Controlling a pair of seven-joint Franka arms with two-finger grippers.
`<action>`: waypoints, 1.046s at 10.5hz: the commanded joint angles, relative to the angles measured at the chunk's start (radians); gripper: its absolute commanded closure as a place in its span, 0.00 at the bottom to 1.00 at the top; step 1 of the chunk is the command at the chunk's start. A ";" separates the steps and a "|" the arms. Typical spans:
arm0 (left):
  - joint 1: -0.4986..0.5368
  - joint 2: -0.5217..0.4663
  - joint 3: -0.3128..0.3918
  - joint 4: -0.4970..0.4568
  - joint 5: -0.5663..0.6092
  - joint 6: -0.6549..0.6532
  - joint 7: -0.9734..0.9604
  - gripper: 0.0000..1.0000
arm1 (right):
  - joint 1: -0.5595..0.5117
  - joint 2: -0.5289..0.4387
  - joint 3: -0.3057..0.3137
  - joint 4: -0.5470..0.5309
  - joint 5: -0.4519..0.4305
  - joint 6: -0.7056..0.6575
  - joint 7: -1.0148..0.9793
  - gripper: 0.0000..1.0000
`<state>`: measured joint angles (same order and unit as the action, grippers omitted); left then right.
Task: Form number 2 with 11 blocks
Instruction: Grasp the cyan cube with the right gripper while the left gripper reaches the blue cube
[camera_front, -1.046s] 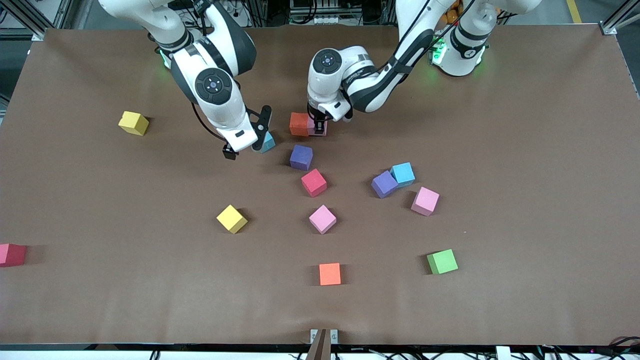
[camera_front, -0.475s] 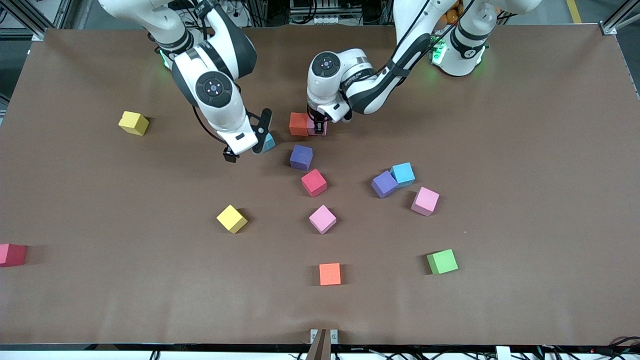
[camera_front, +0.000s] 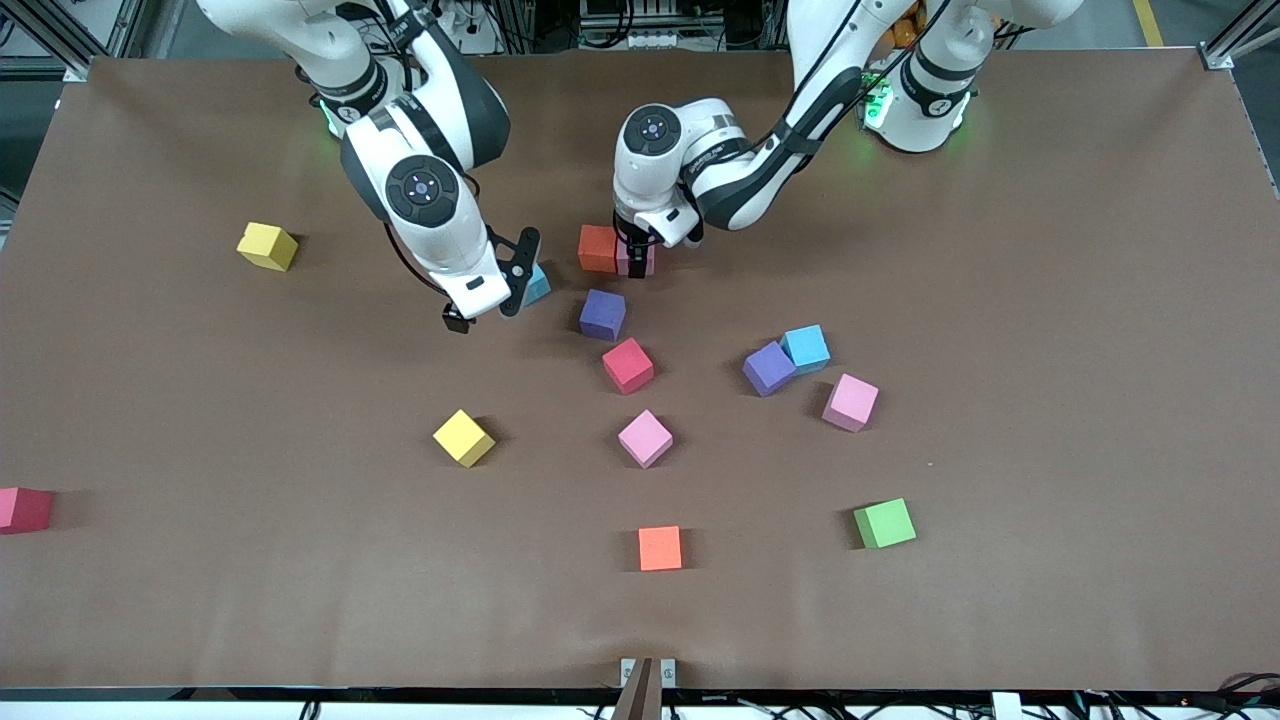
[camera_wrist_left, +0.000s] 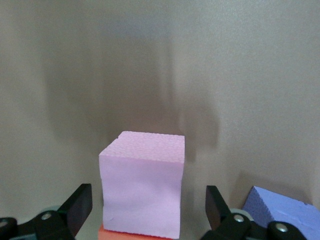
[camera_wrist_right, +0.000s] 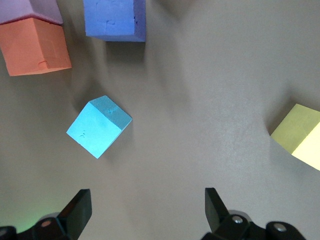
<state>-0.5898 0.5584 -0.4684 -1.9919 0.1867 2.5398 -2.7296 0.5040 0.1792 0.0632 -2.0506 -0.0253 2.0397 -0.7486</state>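
I see my left gripper (camera_wrist_left: 145, 210) has just let go: its fingers now stand wide apart around the pink block (camera_front: 640, 260), which rests touching the orange-red block (camera_front: 598, 248) near the table's robot-side edge. The number 2 is barely started. My right gripper (camera_front: 487, 298) hovers open over the light blue block (camera_wrist_right: 99, 126).

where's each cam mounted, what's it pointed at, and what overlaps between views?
Front view: high across the table, facing both arm bases; shows both arms, left gripper at a pink block.
Left wrist view: on the left arm, looking down; open fingertips flank the pink block.
Right wrist view: on the right arm, over a light blue block; open fingertips.
Shared: purple block, orange block.
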 joint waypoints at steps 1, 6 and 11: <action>-0.011 -0.002 0.002 0.010 0.023 -0.012 -0.073 0.00 | -0.009 0.006 0.009 0.012 0.001 -0.004 0.026 0.00; -0.013 -0.038 -0.004 0.056 0.025 -0.128 -0.058 0.00 | 0.005 0.008 0.015 -0.037 0.108 -0.024 0.364 0.00; 0.014 -0.041 0.002 0.183 0.025 -0.272 0.054 0.00 | 0.036 0.003 0.063 -0.207 0.143 0.195 0.641 0.00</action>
<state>-0.5873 0.5253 -0.4696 -1.8334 0.1867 2.3065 -2.6975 0.5372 0.1973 0.1039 -2.1847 0.0992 2.1478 -0.1606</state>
